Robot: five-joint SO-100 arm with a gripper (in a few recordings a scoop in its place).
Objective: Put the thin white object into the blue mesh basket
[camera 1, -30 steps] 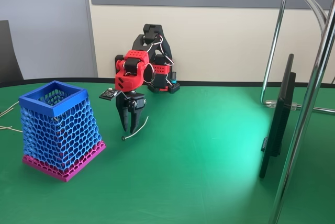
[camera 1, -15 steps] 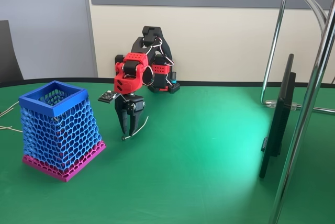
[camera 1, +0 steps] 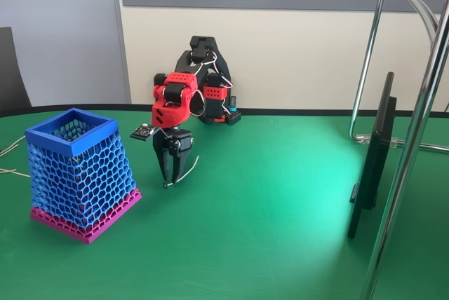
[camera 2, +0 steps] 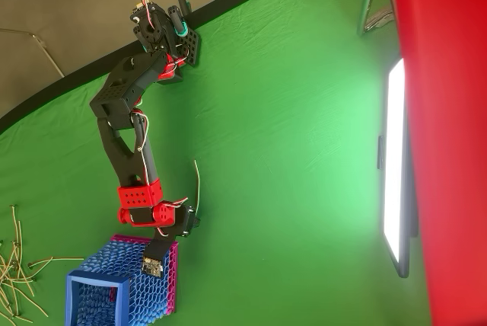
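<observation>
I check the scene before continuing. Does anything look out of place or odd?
Only a loose heap of pale sticks beside the blue mesh basket. The gripper is at the thin white object.

fixed: front, low, faces wall | overhead: straight down | shared: arm [camera 1: 184, 97], blue mesh basket [camera 2: 122, 288]
</observation>
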